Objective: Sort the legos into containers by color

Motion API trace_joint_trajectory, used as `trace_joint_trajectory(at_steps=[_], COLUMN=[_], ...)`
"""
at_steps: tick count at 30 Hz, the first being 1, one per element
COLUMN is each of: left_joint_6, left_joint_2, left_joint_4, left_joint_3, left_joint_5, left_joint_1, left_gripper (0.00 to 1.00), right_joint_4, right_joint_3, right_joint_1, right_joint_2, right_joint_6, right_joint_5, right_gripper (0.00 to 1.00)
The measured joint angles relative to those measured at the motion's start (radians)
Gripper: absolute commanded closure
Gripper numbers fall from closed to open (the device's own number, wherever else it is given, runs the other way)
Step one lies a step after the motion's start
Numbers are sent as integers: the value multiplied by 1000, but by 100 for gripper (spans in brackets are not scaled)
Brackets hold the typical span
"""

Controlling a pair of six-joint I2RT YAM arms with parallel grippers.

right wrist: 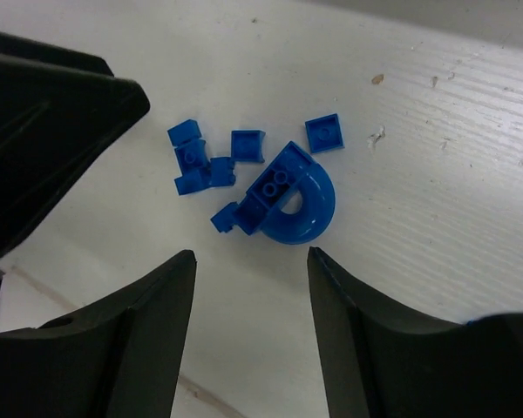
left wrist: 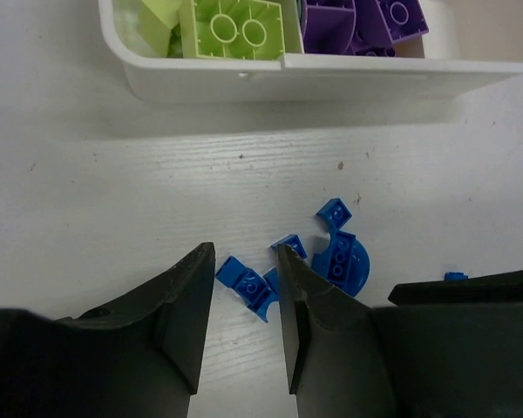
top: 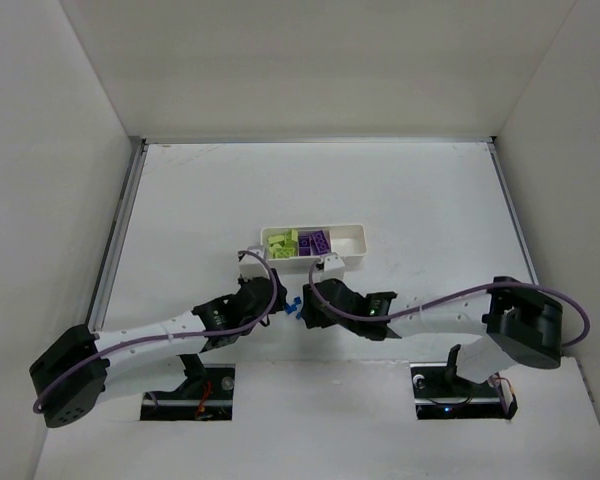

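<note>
A heap of blue legos (top: 292,305) lies on the table in front of the white three-part tray (top: 361,256). Its left compartment holds yellow-green legos (left wrist: 240,30), the middle one purple legos (left wrist: 366,22). My left gripper (left wrist: 244,252) is low over the heap, jaws a little apart. A small blue brick (left wrist: 248,286) lies between its tips, close to both fingers. My right gripper (right wrist: 251,254) stands open just short of a blue half-round piece (right wrist: 301,205), with nothing between its fingers.
The two grippers face each other closely across the heap; the left one's dark body (right wrist: 44,113) fills the right wrist view's upper left. The tray's right compartment (top: 348,243) holds nothing. White walls (top: 60,200) enclose the table.
</note>
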Motion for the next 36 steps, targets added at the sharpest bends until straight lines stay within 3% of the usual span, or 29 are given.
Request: trace_joint_trajectory(at_steps=[4,12,22,31,36], left_joint_6=[-14,-30,-43,-43,-43], left_joint_2=[11,11,-16,-23,-23], left_joint_4=[-3,-3,-9,-14,-32], left_joint_3=[0,-14,-48,-48,-48], left_joint_5=[-2,-15,-20,-9,-5], left_joint_1=[-20,-13,28,22,8], left_gripper=[68,68,68,67,67], right_joint_4=[-12,-51,-80,-123,-130], right_joint_3=[28,85,139,185,185], right_joint_1=[0,-10,-28,-34,-34], right_joint_2=[48,107,179,215,212], right_joint_6=[10,18,17,-6,-9], right_joint_5=[14,64,105,148,151], right_gripper=[55,47,50,73,77])
